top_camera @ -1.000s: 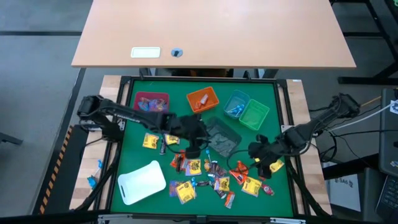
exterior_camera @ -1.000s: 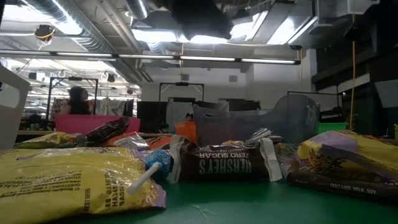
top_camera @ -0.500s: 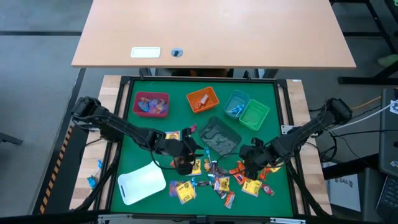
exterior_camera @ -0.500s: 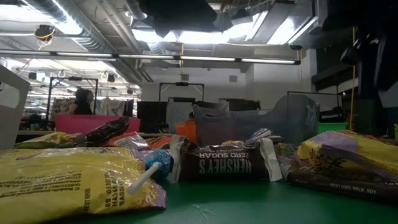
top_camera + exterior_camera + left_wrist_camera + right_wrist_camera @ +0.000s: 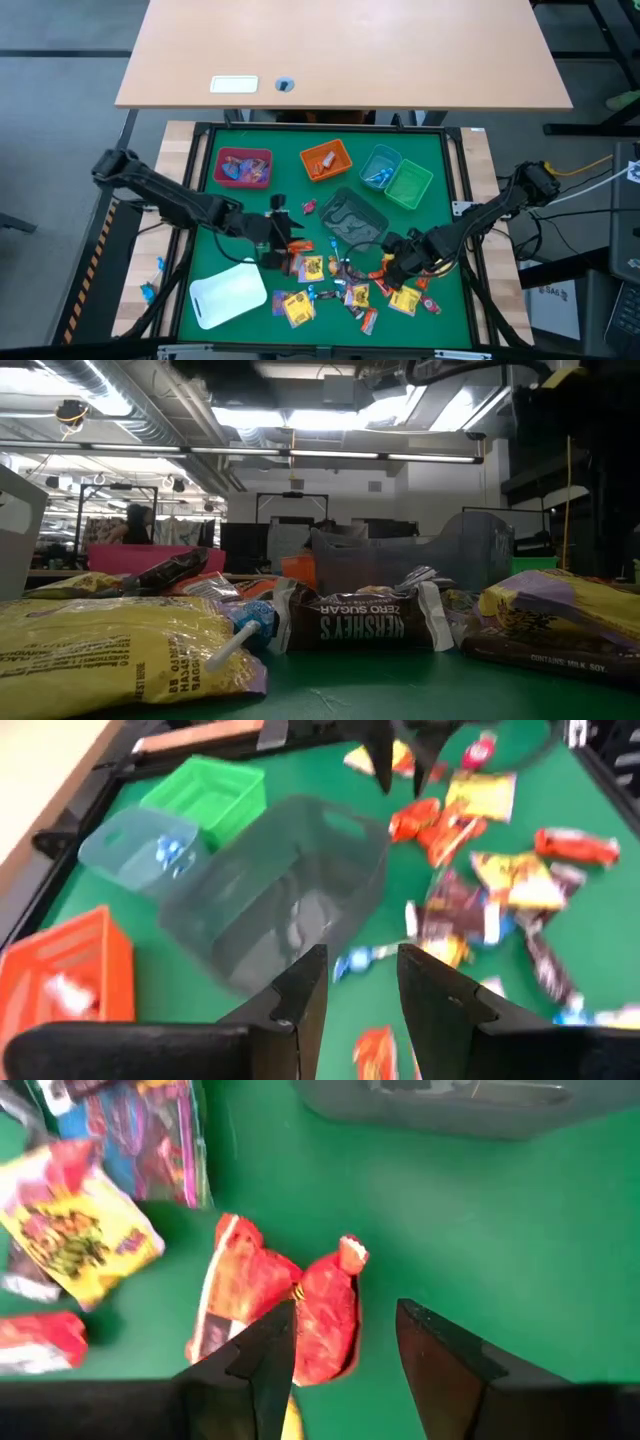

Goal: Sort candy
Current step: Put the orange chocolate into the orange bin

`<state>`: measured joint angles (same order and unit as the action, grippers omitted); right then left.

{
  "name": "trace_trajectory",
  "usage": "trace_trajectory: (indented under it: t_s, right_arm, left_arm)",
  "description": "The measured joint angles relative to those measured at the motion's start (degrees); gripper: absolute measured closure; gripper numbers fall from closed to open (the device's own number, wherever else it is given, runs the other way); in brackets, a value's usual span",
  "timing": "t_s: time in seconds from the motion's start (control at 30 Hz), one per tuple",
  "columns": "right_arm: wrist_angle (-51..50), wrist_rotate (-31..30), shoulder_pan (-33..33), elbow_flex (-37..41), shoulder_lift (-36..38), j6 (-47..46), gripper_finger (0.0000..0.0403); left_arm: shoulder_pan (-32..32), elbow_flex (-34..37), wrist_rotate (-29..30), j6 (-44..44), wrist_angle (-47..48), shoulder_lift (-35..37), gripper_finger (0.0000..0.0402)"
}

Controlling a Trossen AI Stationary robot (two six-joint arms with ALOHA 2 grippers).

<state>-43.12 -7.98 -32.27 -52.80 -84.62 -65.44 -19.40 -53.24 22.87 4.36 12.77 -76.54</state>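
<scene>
Where the high view looks straight down, the candy lies scattered on the green desk nearest the camera's lower edge, below the grey bin, with a white tray to its left. The left gripper hangs at the pile's left edge, the right gripper at its right edge.

From the low view, a brown packet reads "HERSHEY'S ZERO SUGAR" upside down; yellow packets flank it, most of their print too small to read. No other view shows this writing.

Through the left wrist view, the left jaws stand open and empty, the grey bin, blue bin and green bin ahead.

Seen from the right wrist view, the right jaws are open just over an orange-red packet.
</scene>
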Motion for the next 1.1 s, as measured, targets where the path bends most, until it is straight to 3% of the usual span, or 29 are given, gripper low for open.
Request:
trace_trajectory:
  t_s: [0.23,0.4,0.87,1.1]
  right_arm:
    - [2.57,-0.76,0.02,-0.02,-1.51,-3.72,0.0230]
    - [3.03,-2.22,0.04,-0.02,-3.37,-4.89,0.0230]
    - [4.72,1.76,0.04,-0.04,-11.35,-5.69,0.0235]
    - [4.65,1.60,0.04,-0.04,-11.32,-5.57,0.0305]
  left_arm:
    - [-0.73,17.79,-0.56,9.80,-9.27,13.94,0.0289]
    - [-2.34,25.45,-0.71,10.65,-19.83,18.67,0.0289]
    - [-2.75,28.01,-0.87,15.42,-24.65,19.60,0.0289]
    - [-2.75,28.01,0.53,13.07,-25.86,19.60,0.0289]
